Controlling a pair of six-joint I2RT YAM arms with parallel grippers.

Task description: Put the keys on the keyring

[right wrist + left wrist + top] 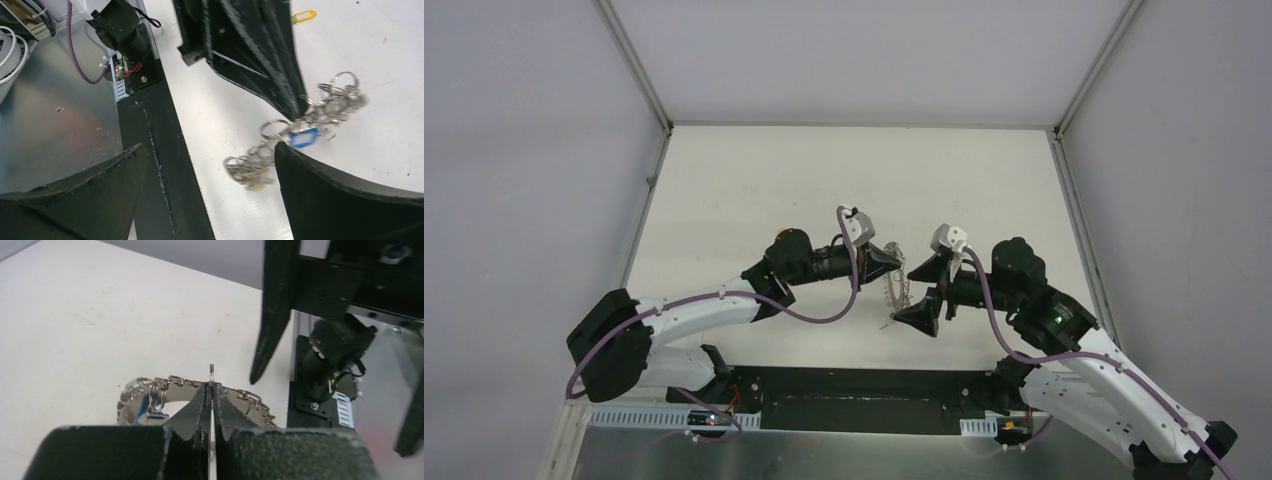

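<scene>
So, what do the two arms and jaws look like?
The left arm and the right arm have white links and black joints. A purple cable runs along each. The jaws are black, wedge-shaped and rough-textured; a white camera housing sits on each wrist.

Robotics lab cell, white table (pixel 724 190) boxed by plain grey panels (pixel 514 150) (metal-framed), purple cables (pixel 814 318).

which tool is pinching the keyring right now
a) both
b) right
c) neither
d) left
d: the left tool is closed on a loop of the keyring, while the right tool stands wide open.
</scene>
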